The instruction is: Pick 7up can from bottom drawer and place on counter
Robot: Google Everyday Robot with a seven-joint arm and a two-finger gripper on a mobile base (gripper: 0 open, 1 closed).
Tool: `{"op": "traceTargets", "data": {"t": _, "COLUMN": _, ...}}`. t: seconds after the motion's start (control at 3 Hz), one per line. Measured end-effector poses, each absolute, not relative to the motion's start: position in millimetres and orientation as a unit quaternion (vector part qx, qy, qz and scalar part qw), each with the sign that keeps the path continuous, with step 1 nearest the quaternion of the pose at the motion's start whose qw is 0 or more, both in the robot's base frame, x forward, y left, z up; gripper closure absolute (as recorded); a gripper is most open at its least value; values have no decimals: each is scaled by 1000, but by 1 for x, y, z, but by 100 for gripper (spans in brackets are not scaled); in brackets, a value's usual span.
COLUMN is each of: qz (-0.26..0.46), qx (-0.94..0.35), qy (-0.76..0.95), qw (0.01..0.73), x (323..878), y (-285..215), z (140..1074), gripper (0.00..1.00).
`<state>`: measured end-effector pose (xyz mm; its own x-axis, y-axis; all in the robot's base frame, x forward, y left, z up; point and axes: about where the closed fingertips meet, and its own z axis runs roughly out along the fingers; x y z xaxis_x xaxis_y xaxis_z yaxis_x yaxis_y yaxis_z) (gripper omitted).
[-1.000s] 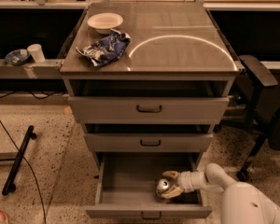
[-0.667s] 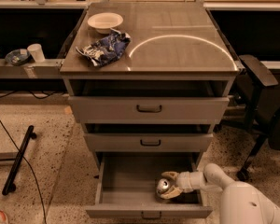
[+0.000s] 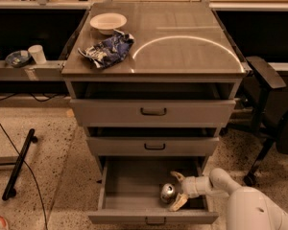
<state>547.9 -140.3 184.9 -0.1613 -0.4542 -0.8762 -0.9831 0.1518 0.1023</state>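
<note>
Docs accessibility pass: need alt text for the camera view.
The gripper reaches into the open bottom drawer, fingers open around the 7up can inside it. On the counter above sit a white bowl and a crumpled blue bag.

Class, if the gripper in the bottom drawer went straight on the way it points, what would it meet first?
The 7up can, sitting just ahead of the gripper between its open jaws in the bottom drawer, though depth is hard to judge.
</note>
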Motion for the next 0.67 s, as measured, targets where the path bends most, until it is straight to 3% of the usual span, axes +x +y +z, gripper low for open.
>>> {"op": "traceTargets", "data": {"t": 0.67, "qz": 367, "qx": -538, "qy": 668, "qw": 360, "x": 548, "y": -140, "z": 185, "gripper": 46}}
